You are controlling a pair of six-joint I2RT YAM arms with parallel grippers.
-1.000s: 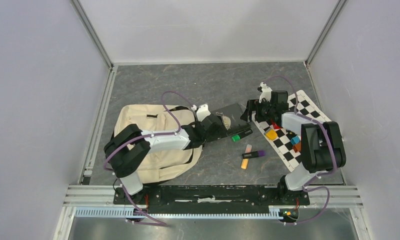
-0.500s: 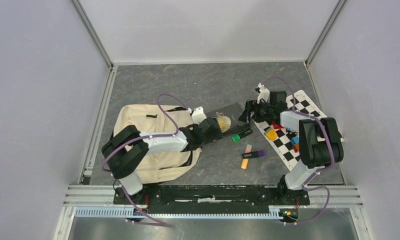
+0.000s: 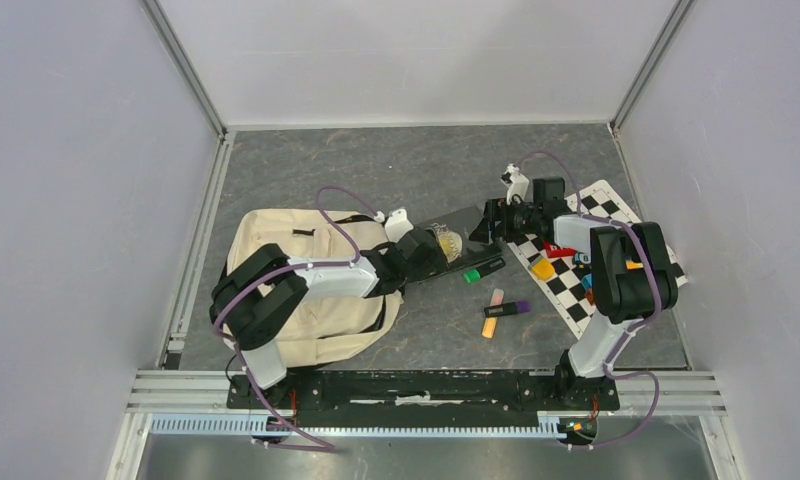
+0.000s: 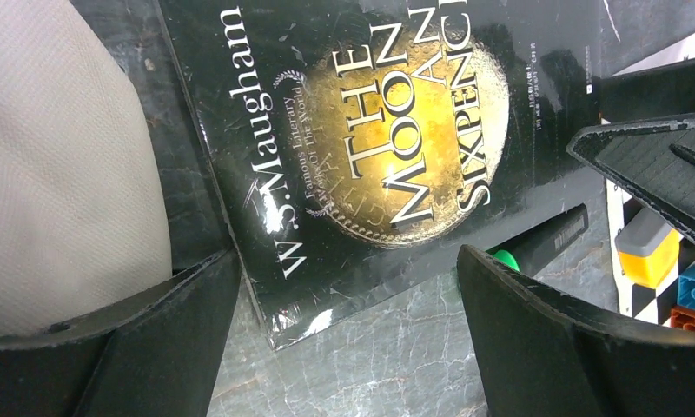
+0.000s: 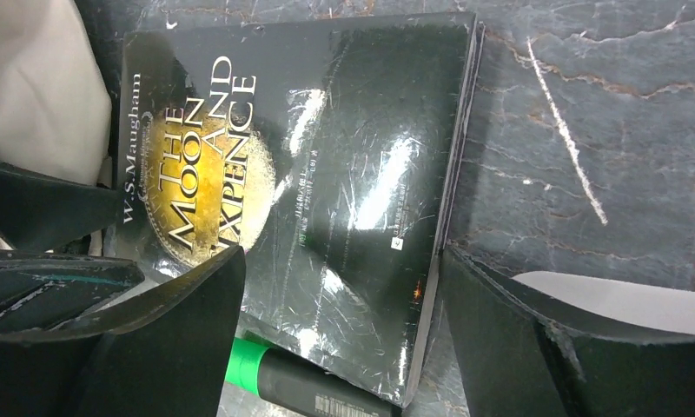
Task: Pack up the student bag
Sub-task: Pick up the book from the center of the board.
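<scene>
— Where does the student bag point(image 3: 276, 235) lie?
— At the lower left of the top view, flat on the table point(image 3: 396, 170). Its contents cannot be told.
— How is the left arm posed?
— It reaches low over the bag toward the centre. The left gripper point(image 4: 344, 347) is spread wide around the left end of a black book point(image 4: 370, 148).
— And the right arm?
— It folds back from the right. The right gripper point(image 5: 335, 339) is also spread, straddling the book's right end. At the right, a checkered mat point(image 3: 608, 208) carries coloured blocks point(image 3: 543, 269).
</scene>
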